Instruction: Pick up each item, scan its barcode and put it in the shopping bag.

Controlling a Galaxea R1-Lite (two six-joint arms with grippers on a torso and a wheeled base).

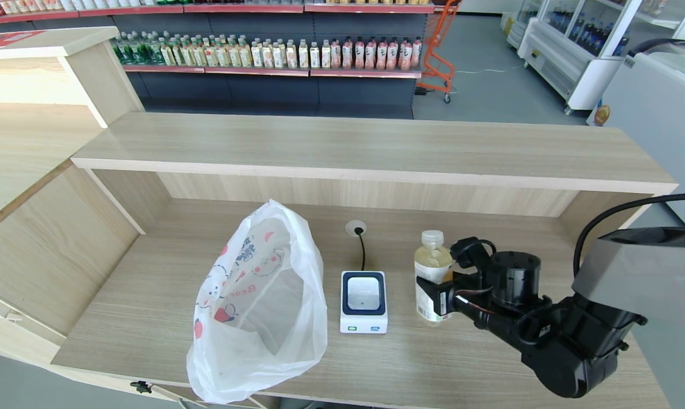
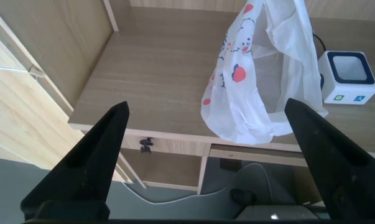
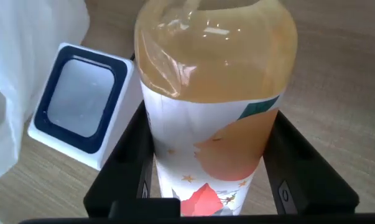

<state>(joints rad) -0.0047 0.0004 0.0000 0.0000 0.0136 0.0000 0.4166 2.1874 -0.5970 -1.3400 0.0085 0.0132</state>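
Bottle (image 1: pixel 433 258) stands beside the scanner (image 1: pixel 363 301), label partly hidden by the right gripper (image 3: pixel 209 174) clamped on it; left gripper (image 2: pixel 206 109) fingers spread apart near the bag (image 1: pixel 263 295).

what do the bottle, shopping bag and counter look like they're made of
The bottle: clear glossy plastic, probably; the amber drink shows through and its shoulder glints. The shopping bag: thin translucent plastic film, crinkled and floppy. The counter: matte pale wood grain, likely laminate over board.
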